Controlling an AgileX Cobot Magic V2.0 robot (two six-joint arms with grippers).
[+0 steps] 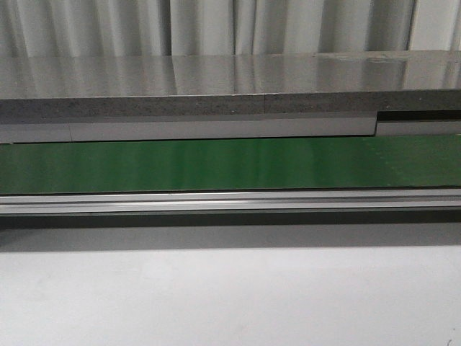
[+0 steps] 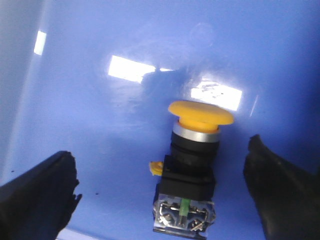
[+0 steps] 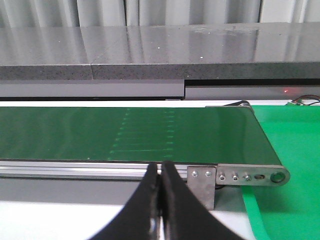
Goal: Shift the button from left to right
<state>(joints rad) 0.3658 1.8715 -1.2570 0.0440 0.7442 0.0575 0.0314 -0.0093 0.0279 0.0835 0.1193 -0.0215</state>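
Button (image 2: 192,165) with an orange cap lies on its side on a glossy blue surface (image 2: 100,40), between the wide-apart fingers of the left claw (image 2: 170,192), not yet gripped. Right claw (image 3: 161,200) is clenched on nothing near a green conveyor belt (image 3: 125,132). Squeezing the round cap or collar could make it slip or roll away.

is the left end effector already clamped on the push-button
No, the left end effector is open, its fingers standing apart on either side of the push-button without touching it.
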